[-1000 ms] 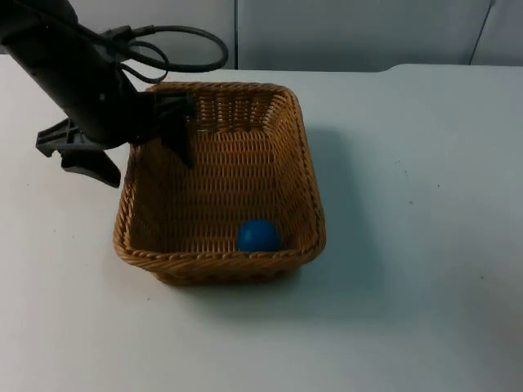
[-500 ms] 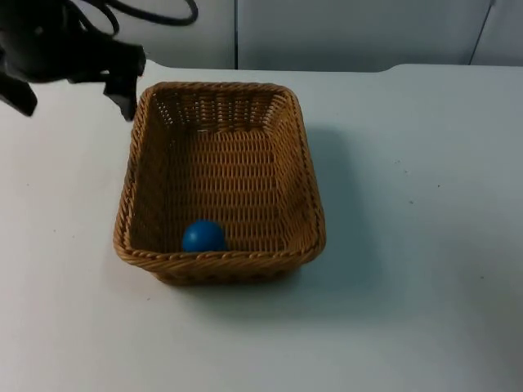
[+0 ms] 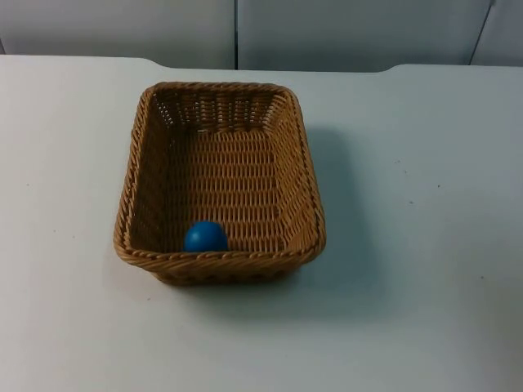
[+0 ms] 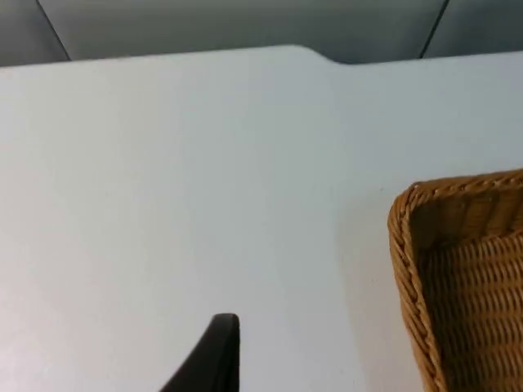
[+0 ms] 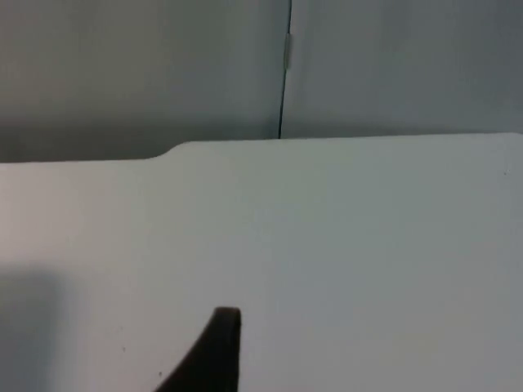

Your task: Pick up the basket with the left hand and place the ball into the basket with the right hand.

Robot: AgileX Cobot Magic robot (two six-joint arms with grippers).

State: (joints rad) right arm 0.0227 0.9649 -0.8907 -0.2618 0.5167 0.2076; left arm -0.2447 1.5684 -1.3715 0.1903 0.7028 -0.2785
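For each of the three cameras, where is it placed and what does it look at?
Top view: fixed above, facing down onto the basket holding the blue ball.
Left wrist view: on the left arm, facing table and basket corner; one black fingertip shows.
Right wrist view: on the right arm, facing bare table and wall; one fingertip.
Top and left wrist views share the basket.

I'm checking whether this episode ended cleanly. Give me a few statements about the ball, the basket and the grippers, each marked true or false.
1. The blue ball lies inside the wicker basket. True.
2. The ball rests at the basket's far wall, next to the partition. False: it sits against the near wall, toward the left corner.
3. The basket stands on the white table. True.
4. The left gripper clamps the basket's rim. False: its fingertip is over bare table, apart from the basket.
5. The right gripper holds the ball. False: its fingertip is over bare table.
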